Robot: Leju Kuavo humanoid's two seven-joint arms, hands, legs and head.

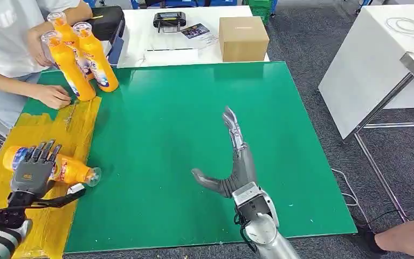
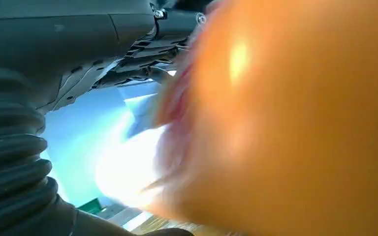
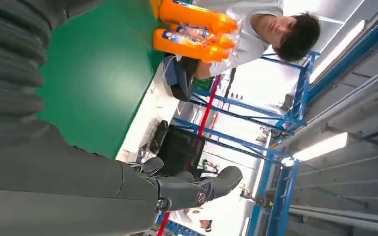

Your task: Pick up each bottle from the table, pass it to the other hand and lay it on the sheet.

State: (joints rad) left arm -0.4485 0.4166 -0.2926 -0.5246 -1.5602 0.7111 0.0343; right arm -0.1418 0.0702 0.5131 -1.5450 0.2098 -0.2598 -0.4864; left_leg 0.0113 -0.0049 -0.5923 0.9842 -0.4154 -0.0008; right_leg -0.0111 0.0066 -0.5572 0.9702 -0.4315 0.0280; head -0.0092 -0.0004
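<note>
1. The sheet [image 1: 81, 121], yellow and crinkled, is lying under and around the left hand [image 1: 32, 168], covering that end of the green table [image 1: 183, 135].
2. A person [image 1: 11, 38] in a white shirt is standing well beyond the left hand, one hand [image 1: 54, 96] pressing on the far end of the sheet and the other holding a cluster of bottles.
3. That cluster, three orange bottles [image 1: 83, 56] with clear caps, is leaning over the far end of the sheet, well apart from both robot hands.
4. A cardboard box [image 1: 242, 38] is sitting on the white table well beyond the right hand [image 1: 236, 162].
5. The orange bottle [image 1: 64, 168] is lying on its side on the sheet, directly beneath the left hand, its clear cap pointing toward the right hand; in the left wrist view it is showing as an orange blur [image 2: 295, 128].
6. The left hand is stretching its dark fingers [image 1: 44, 152] over the body of the lying bottle without gripping it.
7. The right hand is hovering over the bare green table, well apart from the lying bottle, fingers stretched out straight, thumb spread toward the left hand, holding nothing.
</note>
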